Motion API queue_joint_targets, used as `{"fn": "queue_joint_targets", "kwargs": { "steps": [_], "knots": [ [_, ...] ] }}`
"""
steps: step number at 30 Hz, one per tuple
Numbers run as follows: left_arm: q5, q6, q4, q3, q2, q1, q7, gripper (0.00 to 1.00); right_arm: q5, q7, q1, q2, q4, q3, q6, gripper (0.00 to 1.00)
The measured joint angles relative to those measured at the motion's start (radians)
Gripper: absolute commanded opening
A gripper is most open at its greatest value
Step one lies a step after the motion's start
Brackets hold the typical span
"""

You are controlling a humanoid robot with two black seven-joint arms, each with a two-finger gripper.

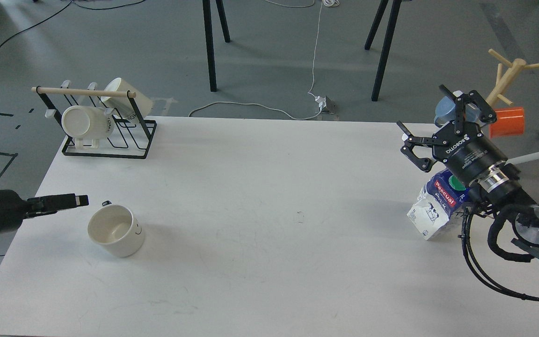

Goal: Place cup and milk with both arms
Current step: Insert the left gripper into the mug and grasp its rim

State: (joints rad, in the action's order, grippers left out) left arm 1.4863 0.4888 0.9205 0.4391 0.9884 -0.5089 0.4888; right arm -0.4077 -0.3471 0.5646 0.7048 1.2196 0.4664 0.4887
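Views: one only, from the robot's head.
Facing: forward and down across the white counter (269, 224), with grey floor beyond its far edge.
Reach: wide; nearly the whole counter top shows, its near edge cut off at the bottom.
Edges: left arm enters at the left border, right arm at the right border.
Shared ground: none, no second view.

Lab: grey floor (157, 47), loose cables (315, 56), white test table (269, 234).
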Motion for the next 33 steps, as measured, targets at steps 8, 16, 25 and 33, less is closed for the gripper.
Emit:
{"fn": "queue_joint_targets", "kwargs": {
  "steps": [8,16,25,33],
  "knots": [
    [0.002,-0.003,-0.004,0.000,-0.024,0.030,0.000,0.97,0.000,-0.001,-0.010,-0.005,-0.003,0.002,0.000,0.98],
    [0.002,-0.004,-0.005,0.000,-0.059,0.037,0.000,0.97,0.000,-0.001,-0.014,-0.005,-0.003,0.002,0.000,0.98],
    [0.031,-0.041,-0.027,-0.004,-0.095,0.051,0.000,0.86,-0.002,-0.002,-0.020,-0.005,-0.001,0.004,0.000,0.98],
    [0.075,-0.052,-0.051,-0.040,-0.138,0.051,0.000,0.40,-0.003,-0.003,-0.021,-0.005,0.000,0.011,0.000,0.98]
  ]
}}
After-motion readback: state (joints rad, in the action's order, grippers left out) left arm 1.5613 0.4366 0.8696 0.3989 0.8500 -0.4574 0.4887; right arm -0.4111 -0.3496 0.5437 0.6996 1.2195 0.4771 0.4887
